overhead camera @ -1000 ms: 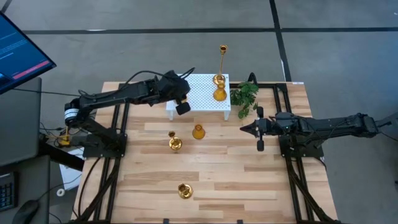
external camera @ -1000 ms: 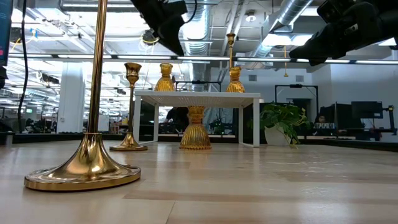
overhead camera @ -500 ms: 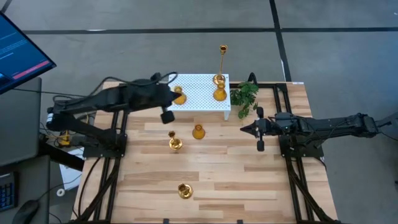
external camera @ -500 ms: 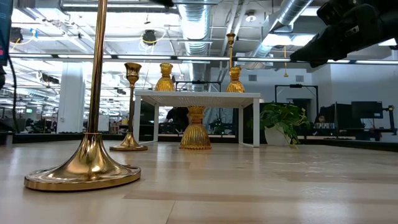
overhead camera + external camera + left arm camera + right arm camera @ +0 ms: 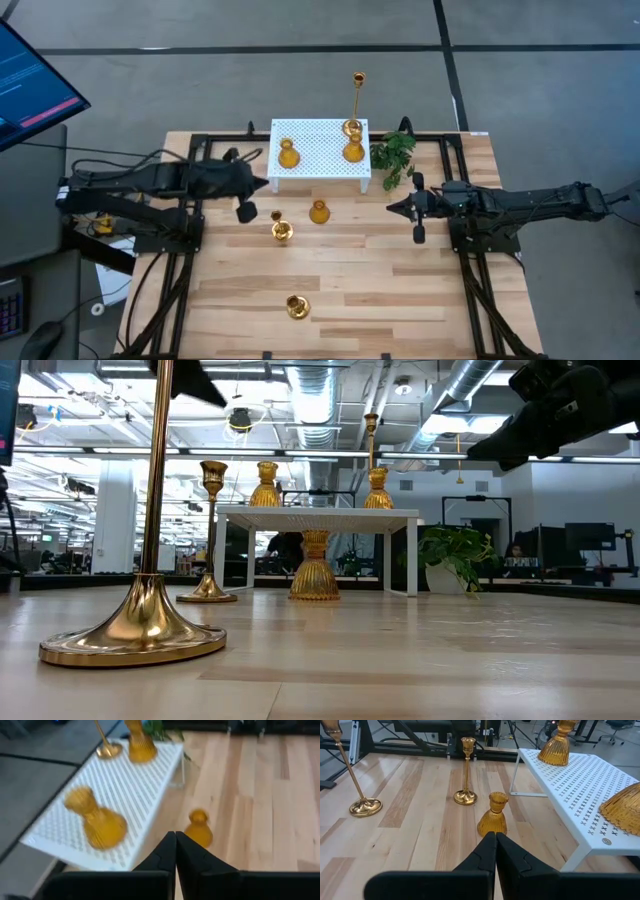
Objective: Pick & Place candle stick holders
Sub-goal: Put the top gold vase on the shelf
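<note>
Several shiny gold candle stick holders are in view. Two squat ones (image 5: 288,154) (image 5: 352,152) and a tall thin one (image 5: 354,105) stand by their bases on the white perforated stand (image 5: 320,170). A squat one (image 5: 319,211) and two tall ones (image 5: 281,230) (image 5: 296,306) stand on the table. My left gripper (image 5: 266,184) is shut and empty, above the table left of the stand; its wrist view (image 5: 175,840) shows the near squat holder (image 5: 97,822) ahead. My right gripper (image 5: 392,207) is shut and empty, right of the middle squat holder (image 5: 493,817).
A green potted plant stands by the stand's right end. Black frame rails (image 5: 455,200) run along both table sides. A monitor (image 5: 25,80) stands beyond the table's far left corner. The near half of the wooden table (image 5: 400,300) holds only the one tall holder.
My left gripper has drawn back from above the stand's left part toward the table's left edge. The squat holder it hid in the high view now shows standing on the stand. My right arm has kept still.
</note>
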{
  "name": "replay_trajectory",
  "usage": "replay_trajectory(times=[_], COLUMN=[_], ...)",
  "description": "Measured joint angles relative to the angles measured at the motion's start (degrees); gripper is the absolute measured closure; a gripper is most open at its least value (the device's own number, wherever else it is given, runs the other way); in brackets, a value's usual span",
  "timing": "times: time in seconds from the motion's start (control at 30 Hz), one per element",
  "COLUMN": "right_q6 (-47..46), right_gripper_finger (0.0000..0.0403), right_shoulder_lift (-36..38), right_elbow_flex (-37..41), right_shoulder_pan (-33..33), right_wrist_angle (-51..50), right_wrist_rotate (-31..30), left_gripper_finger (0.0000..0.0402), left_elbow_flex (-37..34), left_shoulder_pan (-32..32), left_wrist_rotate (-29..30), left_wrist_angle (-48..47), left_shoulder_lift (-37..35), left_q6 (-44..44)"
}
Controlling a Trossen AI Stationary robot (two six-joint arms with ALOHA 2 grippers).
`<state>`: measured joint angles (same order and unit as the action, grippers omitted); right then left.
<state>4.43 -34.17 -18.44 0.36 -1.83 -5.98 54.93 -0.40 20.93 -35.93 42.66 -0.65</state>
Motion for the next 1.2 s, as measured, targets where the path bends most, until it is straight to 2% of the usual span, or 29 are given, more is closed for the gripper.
replay_trajectory(times=[0.1,0.3,0.53,0.77,0.93,1.2], right_q6=[0.0,0.0,0.0,0.02,0.02,0.02], right_gripper_finger=[0.0403,0.0403,0.0403,0.0403,0.0403,0.0403], right_shoulder_lift=[0.0,0.01,0.0,0.02,0.01,0.02], right_elbow_flex=[0.0,0.0,0.0,0.0,0.0,0.0], right_shoulder_pan=[0.0,0.0,0.0,0.0,0.0,0.0], right_wrist_angle=[0.0,0.02,0.02,0.04,0.07,0.09], right_wrist_rotate=[0.0,-0.01,-0.02,-0.02,-0.02,-0.02], left_gripper_finger=[0.0397,0.0396,0.0398,0.0398,0.0398,0.0399], left_elbow_flex=[-4.18,-11.37,-19.29,-20.38,-20.34,-20.32], left_shoulder_pan=[-0.35,-0.28,-0.28,0.45,4.2,10.84], left_wrist_rotate=[0.69,8.58,8.95,9.33,10.47,8.49], left_wrist_angle=[0.95,6.38,20.4,28.72,31.69,37.42], left_shoulder_lift=[-2.13,-3.32,-1.76,-0.82,0.28,8.72], left_q6=[-1.09,-1.83,1.24,7.97,9.02,9.53])
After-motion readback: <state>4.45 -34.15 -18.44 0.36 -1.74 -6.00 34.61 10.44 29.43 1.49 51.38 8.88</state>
